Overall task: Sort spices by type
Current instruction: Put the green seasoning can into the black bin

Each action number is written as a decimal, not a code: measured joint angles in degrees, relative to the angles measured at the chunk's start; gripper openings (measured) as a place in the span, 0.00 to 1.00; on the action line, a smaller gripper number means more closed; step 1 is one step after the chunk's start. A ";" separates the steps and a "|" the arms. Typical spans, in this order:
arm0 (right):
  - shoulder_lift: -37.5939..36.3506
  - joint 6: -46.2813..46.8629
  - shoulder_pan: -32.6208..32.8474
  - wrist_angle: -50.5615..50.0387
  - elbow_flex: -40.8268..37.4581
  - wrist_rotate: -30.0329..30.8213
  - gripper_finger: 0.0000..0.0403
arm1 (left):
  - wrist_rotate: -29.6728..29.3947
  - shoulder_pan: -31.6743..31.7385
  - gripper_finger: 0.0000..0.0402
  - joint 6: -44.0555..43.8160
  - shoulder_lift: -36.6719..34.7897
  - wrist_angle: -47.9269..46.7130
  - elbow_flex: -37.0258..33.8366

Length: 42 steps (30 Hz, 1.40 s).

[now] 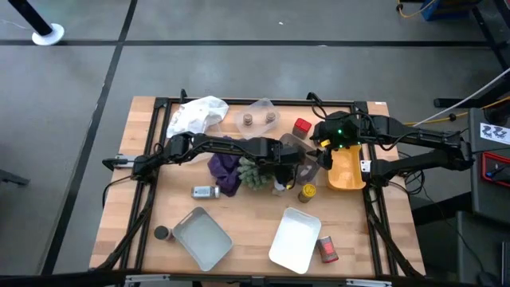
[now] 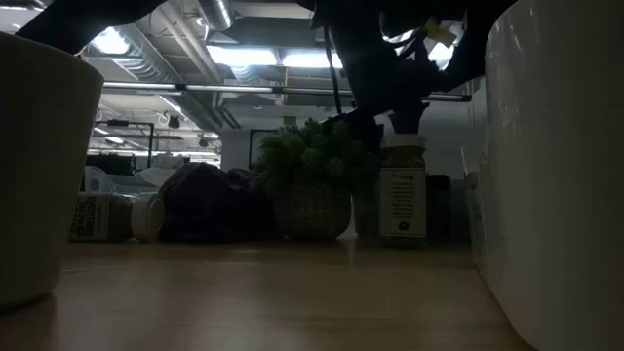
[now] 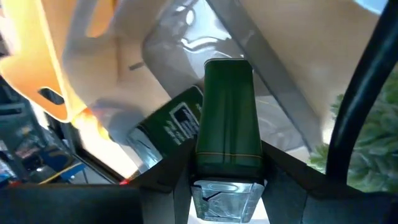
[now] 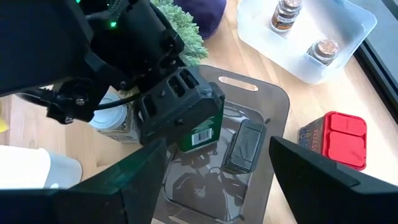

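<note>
Clamped on a green tin (image 3: 227,118), the left gripper (image 4: 186,124) hangs over the smoky tray (image 4: 273,99) at two o'clock of the plant (image 1: 255,173). Right gripper (image 1: 325,157) waits open beside it. Released tilted, the tin could strike its twin (image 4: 244,145) and tumble out.

A dark green tin (image 4: 200,132) hangs tilted over a second green tin (image 4: 244,145) lying flat, a red tin (image 4: 333,139) sits beside them, two brown-capped jars (image 4: 303,31) stand upright, and a clear jar (image 1: 205,191), probably white-capped, lies sideways.
</note>
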 joint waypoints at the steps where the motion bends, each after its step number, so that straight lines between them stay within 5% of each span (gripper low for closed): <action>1: 0.00 0.00 0.00 -0.01 0.00 -0.01 0.71 | 0.14 -0.01 0.35 0.01 0.00 0.59 0.00; 34: 0.00 0.02 0.00 -0.02 0.00 -0.45 0.71 | 0.26 -0.03 0.35 -2.44 -0.01 1.81 0.00; 42: 0.00 0.02 0.00 -0.03 0.00 -0.45 0.71 | 0.24 -0.03 0.49 -2.89 -0.12 1.66 0.02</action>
